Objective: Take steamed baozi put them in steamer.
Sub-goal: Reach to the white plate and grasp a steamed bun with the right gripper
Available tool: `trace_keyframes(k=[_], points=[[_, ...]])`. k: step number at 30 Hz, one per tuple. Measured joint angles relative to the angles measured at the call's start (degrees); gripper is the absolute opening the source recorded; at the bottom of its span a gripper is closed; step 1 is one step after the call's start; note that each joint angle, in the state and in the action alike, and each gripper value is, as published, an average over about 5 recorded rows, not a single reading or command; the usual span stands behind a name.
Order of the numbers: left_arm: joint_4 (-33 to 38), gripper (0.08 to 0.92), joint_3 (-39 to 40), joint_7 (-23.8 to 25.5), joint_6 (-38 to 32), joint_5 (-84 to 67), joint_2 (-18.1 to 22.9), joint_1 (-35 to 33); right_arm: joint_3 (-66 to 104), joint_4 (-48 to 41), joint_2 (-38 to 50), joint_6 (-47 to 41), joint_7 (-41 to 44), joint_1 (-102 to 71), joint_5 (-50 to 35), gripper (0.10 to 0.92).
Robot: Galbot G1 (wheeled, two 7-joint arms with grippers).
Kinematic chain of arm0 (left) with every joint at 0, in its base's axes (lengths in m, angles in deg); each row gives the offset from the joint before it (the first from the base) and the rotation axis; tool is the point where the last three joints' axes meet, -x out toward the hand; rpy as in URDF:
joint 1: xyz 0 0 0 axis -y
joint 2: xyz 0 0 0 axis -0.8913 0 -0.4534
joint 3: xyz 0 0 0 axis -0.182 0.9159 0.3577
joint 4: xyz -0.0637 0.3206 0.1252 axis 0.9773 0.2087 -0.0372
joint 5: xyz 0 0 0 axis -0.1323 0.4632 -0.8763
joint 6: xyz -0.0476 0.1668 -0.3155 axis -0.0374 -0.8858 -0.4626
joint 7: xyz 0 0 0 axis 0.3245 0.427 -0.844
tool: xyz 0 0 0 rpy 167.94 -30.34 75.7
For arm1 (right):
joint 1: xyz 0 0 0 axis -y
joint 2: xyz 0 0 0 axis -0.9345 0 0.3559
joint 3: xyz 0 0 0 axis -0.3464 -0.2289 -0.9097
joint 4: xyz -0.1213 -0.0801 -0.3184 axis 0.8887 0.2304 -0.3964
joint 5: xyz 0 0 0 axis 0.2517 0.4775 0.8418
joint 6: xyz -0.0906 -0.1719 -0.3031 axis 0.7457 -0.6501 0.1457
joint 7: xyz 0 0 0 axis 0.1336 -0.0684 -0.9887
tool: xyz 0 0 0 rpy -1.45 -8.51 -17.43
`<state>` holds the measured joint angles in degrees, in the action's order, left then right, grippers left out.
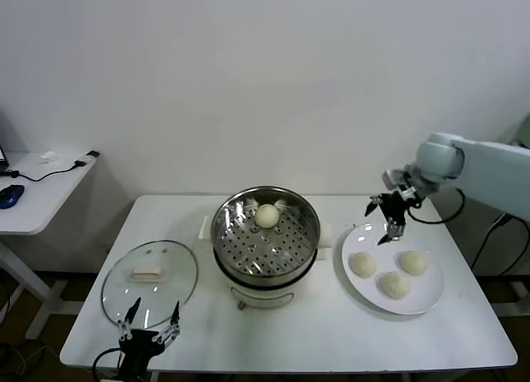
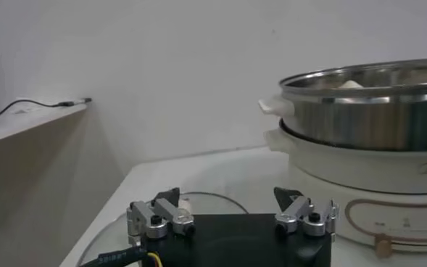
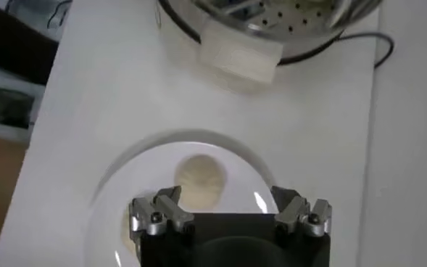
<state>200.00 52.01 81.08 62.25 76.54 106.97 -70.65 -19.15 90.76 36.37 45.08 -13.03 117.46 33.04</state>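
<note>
One baozi (image 1: 267, 215) lies in the steel steamer (image 1: 228, 248) on its white cooker base, at the far side of the perforated floor. Three baozi (image 1: 362, 264) (image 1: 412, 262) (image 1: 394, 284) lie on the white plate (image 1: 422, 304) to the right. My right gripper (image 1: 383, 222) is open and empty, hovering above the plate's far left rim. In the right wrist view the gripper (image 3: 227, 203) is over the plate (image 3: 119, 189) with one baozi (image 3: 201, 181) just ahead. My left gripper (image 1: 150, 321) is open and empty, low at the table's front left edge.
A round glass lid (image 1: 178, 274) with a cream handle lies flat on the table left of the steamer, just beyond my left gripper (image 2: 229, 205). The steamer (image 2: 365, 109) stands close on its right. A side desk (image 1: 33, 191) with a mouse and cables stands at the far left.
</note>
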Motion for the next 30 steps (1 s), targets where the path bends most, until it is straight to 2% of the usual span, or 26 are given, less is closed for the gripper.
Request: trace_keyframes(k=[10, 23, 26, 30], points=[[-0.71, 0.823, 0.12, -0.08, -0.25, 0.24, 0.25, 0.02, 4.25, -1.92, -0.35, -5.6, -4.73, -9.05, 0.82, 0.823], [-1.28, 0.823, 0.18, -0.11, -0.69, 0.61, 0.42, -0.01, 9.0, -6.1, -3.29, -8.55, -7.93, -16.82, 2.2, 0.815], [-1.4, 0.823, -0.13, -0.13, -0.72, 0.64, 0.42, 0.0, 9.45, -6.44, -3.86, -8.95, -7.98, -17.5, 2.45, 0.768], [-1.36, 0.823, -0.36, -0.14, -0.75, 0.64, 0.42, -0.07, 9.86, -6.6, -4.1, -9.35, -8.06, -18.01, 2.75, 0.655]])
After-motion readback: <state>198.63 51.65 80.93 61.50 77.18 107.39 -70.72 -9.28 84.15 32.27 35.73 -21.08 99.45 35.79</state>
